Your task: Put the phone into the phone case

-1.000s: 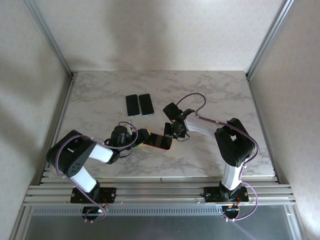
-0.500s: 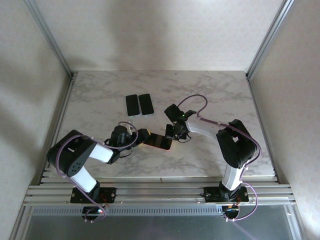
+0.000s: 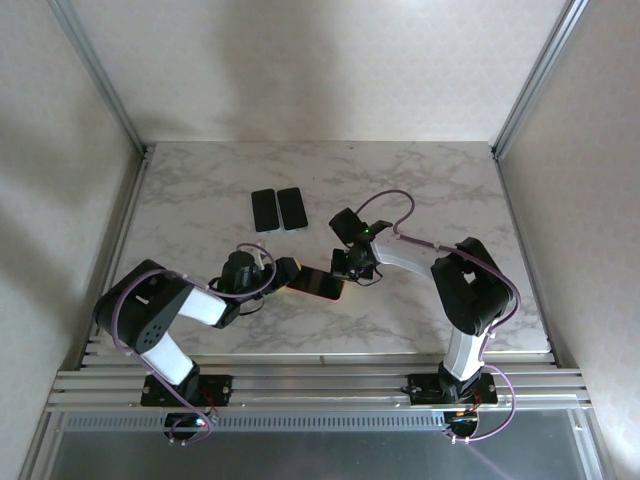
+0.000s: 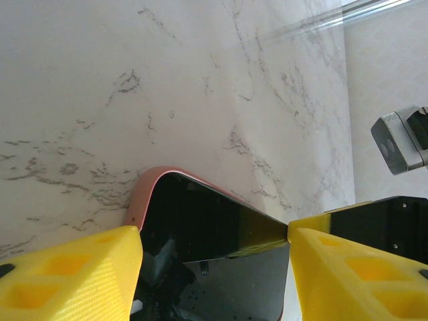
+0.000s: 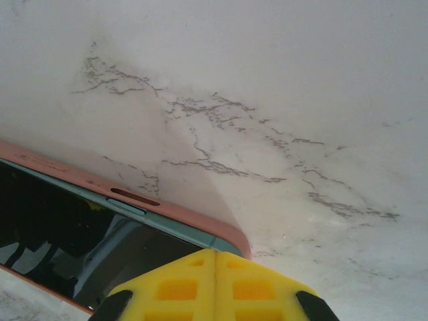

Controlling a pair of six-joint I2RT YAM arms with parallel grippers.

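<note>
In the last second the shut right gripper [image 5: 214,275] has only edged onto a corner of the black-screened phone [image 3: 318,284], which lies mid-way across the white marble tabletop [image 3: 450,190]. The left gripper [image 4: 214,249] stays clamped across the phone, already inside the pink phone case [image 4: 143,195]. The last corner probably just needs pressing home.

In the left wrist view the phone's [image 4: 207,231] near end is cut off by the bottom edge, and its sides and the case [image 4: 142,195] there are covered by the left gripper's [image 4: 214,244] yellow fingers [image 4: 67,274]. In the right wrist view the phone is cut by the left and bottom edges, one corner masked by the right gripper's [image 5: 214,271] closed pads [image 5: 167,287]. From above, the left end of the phone is hidden under the left gripper, while the right end mostly shows. The two dark slabs [image 3: 277,209] behind look like black-screened phones.
</note>
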